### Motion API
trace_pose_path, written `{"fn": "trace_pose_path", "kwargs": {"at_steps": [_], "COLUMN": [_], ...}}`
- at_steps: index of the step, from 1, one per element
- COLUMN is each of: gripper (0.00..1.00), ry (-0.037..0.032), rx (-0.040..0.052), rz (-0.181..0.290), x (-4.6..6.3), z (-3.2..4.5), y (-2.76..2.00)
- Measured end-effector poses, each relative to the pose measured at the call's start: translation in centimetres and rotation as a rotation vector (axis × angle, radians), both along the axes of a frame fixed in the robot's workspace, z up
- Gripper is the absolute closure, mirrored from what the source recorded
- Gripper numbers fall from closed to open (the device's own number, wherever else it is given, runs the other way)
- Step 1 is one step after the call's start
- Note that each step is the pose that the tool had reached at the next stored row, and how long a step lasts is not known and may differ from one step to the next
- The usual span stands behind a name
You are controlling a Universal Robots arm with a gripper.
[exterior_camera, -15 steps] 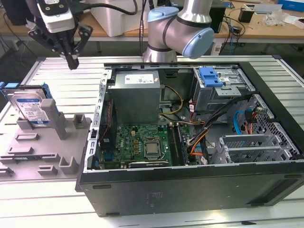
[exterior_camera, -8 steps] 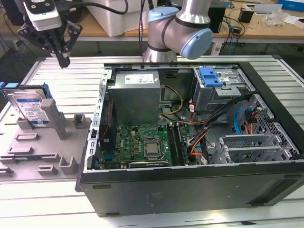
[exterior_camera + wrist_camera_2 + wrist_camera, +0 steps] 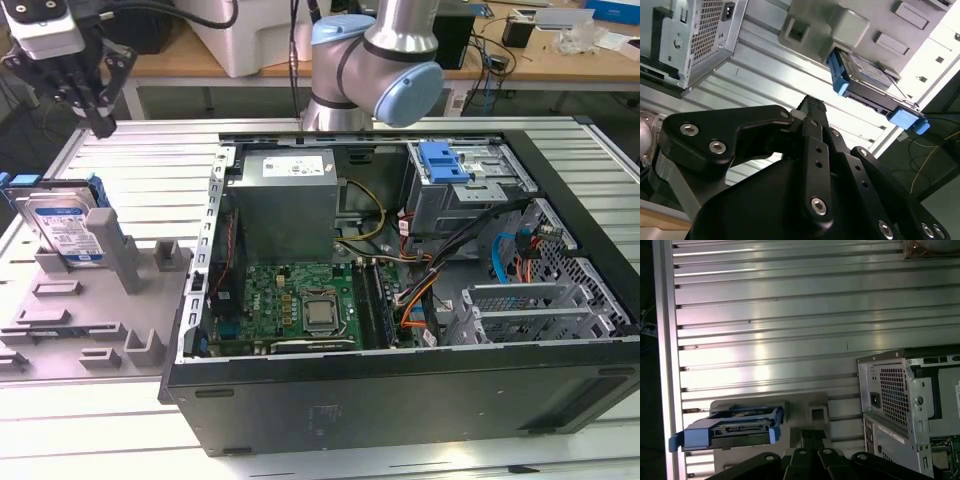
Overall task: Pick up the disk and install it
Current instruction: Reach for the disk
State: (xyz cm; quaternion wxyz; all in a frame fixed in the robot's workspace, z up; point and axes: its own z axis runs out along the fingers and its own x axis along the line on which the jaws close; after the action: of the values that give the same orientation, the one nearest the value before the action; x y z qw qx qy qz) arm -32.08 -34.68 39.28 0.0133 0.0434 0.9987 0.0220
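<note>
Above disk (image 3: 65, 228), found claw (image 3: 103, 127) hanging clear, pinched fully closed, gripping nothing; found disk standing on edge in grey holder (image 3: 110, 315).

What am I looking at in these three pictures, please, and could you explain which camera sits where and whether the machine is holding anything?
This is a single robot arm with a two-fingered gripper at its end. The exterior view comes from a camera off the arm, looking over a ribbed metal table. The two wrist views come from cameras riding on the arm near the gripper, so the gripper looks large there.

On the table lies an open computer case with its circuit board exposed. At the exterior view's left, a grey plastic holder props up the disk, a silver drive with blue rails. Both wrist views show the disk too.

The gripper hangs above the disk without touching it. It looks closed and holds nothing.
</note>
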Motion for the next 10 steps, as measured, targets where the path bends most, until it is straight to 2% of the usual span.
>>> {"fn": "trace_pose_path", "kwargs": {"at_steps": [10], "gripper": [0.89], "ry": [-0.0001], "rx": [0.0001], "rz": [-0.009], "x": [-3.3], "z": [-0.01], "y": [0.32]}}
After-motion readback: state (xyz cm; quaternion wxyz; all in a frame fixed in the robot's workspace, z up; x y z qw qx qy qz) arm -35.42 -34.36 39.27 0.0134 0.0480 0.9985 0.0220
